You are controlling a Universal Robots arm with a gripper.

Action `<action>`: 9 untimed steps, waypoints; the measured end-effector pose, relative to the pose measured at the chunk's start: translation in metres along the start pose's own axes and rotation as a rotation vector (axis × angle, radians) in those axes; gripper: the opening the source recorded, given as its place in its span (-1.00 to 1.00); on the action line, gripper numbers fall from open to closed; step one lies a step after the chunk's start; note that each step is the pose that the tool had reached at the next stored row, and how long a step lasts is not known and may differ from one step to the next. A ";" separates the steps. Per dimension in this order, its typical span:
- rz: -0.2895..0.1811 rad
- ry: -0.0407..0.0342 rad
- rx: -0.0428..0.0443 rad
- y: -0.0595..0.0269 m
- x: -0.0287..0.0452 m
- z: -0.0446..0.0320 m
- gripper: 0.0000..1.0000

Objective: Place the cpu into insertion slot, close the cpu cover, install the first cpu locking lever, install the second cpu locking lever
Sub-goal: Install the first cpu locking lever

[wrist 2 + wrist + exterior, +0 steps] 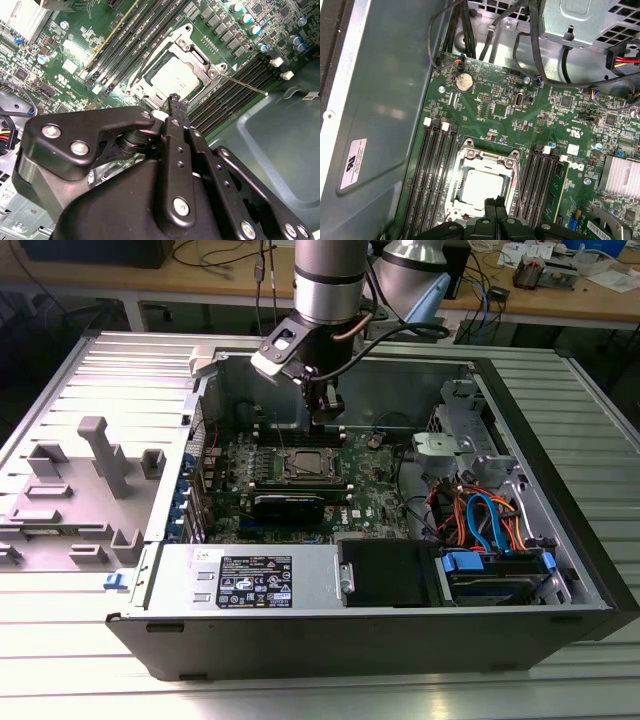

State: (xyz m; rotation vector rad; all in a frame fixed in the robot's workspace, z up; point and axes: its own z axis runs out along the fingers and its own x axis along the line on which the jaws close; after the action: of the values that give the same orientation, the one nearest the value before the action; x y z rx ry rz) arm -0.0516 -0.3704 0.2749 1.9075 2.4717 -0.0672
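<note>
While the gripper (pixel 325 422) hangs over the motherboard (pixel 375 475), it is seen clenched, nothing visible in its grip.
In the exterior view, it is poised just above the insertion slot (pixel 289 476). In the second wrist view, the cpu (pixel 175 80) is seen seated there, framed by the lowered cpu cover (pixel 191 47); a thin lever (pixel 245 85) is angled out over the memory slots (pixel 226 96). In the first wrist view, the fingertips (pixel 490 206) are found at the cover's edge.

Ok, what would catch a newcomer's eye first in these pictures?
An open computer case with the robot arm reaching down into it, its gripper low over the green motherboard. Close by the gripper the silver cpu sits framed by the cpu cover, with black memory slots on either side.
</note>
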 end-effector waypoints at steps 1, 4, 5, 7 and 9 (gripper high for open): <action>-0.006 0.0000 -0.0003 0.0000 0.0000 0.0000 -0.79; -0.034 -0.0004 -0.0015 0.0000 0.0000 0.0000 -0.79; -0.044 -0.0007 -0.0019 0.0000 0.0000 0.0000 -0.79; -0.066 -0.0011 -0.0028 0.0000 0.0000 0.0000 -0.79; -0.092 -0.0018 -0.0038 0.0000 0.0000 0.0000 -0.79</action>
State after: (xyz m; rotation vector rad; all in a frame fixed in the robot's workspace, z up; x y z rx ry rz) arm -0.0516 -0.3704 0.2749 1.7907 2.5555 -0.0654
